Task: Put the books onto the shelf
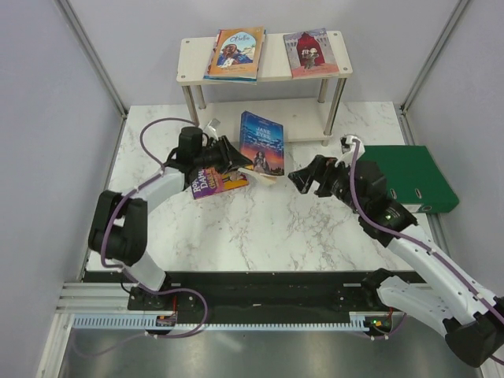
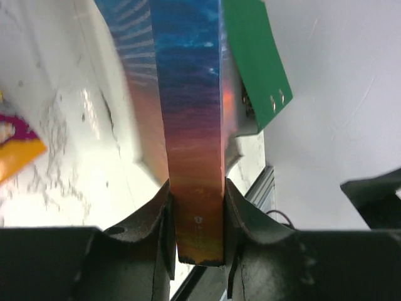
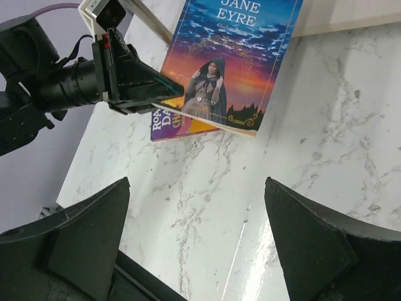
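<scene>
the left gripper (image 2: 197, 200) is pinching the lower edge of the jane eyre book (image 1: 262, 142), one finger pressed on each face, and holds it raised and tilted just in front of the shelf (image 1: 274, 67), near its lower board, with the cover turned toward the right arm. the right gripper (image 3: 197, 244) hangs in front of the shelf too, a little to the right of that book, its fingers spread wide with nothing between them, only the marble table (image 1: 260, 236) below. the roald dahl book (image 1: 214, 183) lies flat on the table in front of the shelf's left end, partly under the left gripper. on the shelf's top board lie a stack of books with an orange-covered one on top at the left and a red-cloak book (image 1: 310, 53) at the right, apart from each other. a green binder (image 1: 409, 187) lies flat to the right of the shelf, nearer the arms.
</scene>
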Action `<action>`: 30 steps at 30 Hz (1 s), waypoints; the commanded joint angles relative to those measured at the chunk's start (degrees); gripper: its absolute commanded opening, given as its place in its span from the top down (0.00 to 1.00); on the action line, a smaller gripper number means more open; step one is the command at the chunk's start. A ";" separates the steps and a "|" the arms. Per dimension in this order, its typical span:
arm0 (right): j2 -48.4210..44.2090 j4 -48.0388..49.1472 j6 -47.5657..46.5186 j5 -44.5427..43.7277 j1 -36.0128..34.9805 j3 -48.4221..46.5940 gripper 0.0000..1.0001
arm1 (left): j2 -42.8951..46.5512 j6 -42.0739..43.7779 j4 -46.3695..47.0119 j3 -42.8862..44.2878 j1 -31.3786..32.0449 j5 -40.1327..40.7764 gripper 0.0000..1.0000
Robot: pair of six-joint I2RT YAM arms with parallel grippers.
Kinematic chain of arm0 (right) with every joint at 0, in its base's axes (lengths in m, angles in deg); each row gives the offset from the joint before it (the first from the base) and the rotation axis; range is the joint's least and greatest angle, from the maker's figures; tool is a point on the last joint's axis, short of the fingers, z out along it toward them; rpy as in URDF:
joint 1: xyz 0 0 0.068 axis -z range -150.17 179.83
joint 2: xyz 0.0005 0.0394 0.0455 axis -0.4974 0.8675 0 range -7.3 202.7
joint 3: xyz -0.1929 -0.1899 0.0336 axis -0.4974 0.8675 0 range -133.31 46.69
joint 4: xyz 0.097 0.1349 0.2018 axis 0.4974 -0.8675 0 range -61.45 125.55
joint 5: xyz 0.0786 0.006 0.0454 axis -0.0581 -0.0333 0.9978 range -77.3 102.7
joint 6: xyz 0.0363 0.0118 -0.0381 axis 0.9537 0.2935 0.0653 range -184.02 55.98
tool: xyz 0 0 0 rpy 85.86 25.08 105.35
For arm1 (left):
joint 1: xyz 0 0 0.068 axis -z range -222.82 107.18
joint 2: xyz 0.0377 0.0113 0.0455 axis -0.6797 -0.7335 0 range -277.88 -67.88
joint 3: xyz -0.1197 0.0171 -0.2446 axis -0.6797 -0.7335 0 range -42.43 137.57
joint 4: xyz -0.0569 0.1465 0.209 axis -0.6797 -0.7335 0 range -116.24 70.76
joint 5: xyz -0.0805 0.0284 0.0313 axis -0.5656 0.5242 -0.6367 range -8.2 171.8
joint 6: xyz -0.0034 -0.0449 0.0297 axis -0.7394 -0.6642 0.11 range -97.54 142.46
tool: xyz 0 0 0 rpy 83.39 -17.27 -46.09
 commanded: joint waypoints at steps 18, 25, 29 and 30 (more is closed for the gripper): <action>-11.59 -3.39 5.48 -9.02 0.17 17.96 0.05 | -24.70 -17.59 28.79 32.25 2.28 -14.60 0.98; -13.27 -1.36 7.42 -8.85 0.17 22.98 0.05 | -28.39 -27.61 39.34 27.96 0.27 -9.95 0.98; -12.13 -0.05 7.77 -8.59 0.17 25.00 0.05 | -29.72 -27.01 36.71 26.99 0.00 -9.42 0.98; -11.52 0.22 7.78 -8.07 0.17 25.35 0.05 | -29.72 -26.65 35.83 27.08 0.08 -9.24 0.98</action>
